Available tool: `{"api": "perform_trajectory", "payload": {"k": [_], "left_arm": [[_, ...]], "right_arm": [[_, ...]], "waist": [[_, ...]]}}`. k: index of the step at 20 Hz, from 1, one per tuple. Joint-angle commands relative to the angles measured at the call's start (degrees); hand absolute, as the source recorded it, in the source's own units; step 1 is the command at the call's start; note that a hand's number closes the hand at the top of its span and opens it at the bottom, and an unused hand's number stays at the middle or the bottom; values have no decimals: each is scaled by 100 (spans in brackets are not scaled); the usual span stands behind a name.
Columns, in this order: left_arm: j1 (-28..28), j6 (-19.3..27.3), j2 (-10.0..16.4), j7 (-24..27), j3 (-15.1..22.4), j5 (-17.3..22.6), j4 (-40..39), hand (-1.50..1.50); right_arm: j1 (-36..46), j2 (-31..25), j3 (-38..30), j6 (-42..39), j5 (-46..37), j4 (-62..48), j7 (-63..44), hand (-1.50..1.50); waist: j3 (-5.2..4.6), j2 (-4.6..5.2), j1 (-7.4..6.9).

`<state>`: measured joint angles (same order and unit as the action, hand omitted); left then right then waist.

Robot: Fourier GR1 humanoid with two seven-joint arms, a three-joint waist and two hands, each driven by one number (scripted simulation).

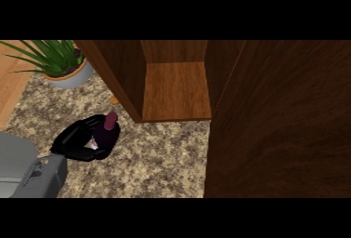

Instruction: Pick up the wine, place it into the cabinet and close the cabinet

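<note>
Speckled beige-and-brown stone counter [158, 153], filling the lower left. At its far left corner, a grey pot [68, 78] of spiky green plant. Next to that, standing on the stone, an open wooden cabinet [177, 90], door [281, 121] swung out at the right. Near the cabinet's left wall, a dark wine bottle [106, 132], leaning to the right, base hidden behind the curled left hand [74, 142].

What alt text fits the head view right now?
The robot's left hand, fingers curled, holds a dark wine bottle with a maroon top at the speckled stone counter, just left of the brown wooden cabinet, whose door stands open. A green spiky plant in a grey pot sits at the upper left.
</note>
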<state>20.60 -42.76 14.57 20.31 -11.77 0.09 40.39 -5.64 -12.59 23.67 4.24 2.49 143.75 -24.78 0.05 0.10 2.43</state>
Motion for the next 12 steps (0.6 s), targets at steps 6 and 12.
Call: {"api": "perform_trajectory", "payload": {"k": [6, 12], "left_arm": [[451, 436, -290, 1162, 431, -704, -870, 150], [256, 339, -350, 1460, 590, -614, -465, 150]], "right_arm": [[-77, 72, 64, 111, -1, 919, -445, -150], [-451, -44, -69, 23, 246, 1135, -394, -150]], "waist": [[-17, 9, -96], [-9, -16, -137]]}}
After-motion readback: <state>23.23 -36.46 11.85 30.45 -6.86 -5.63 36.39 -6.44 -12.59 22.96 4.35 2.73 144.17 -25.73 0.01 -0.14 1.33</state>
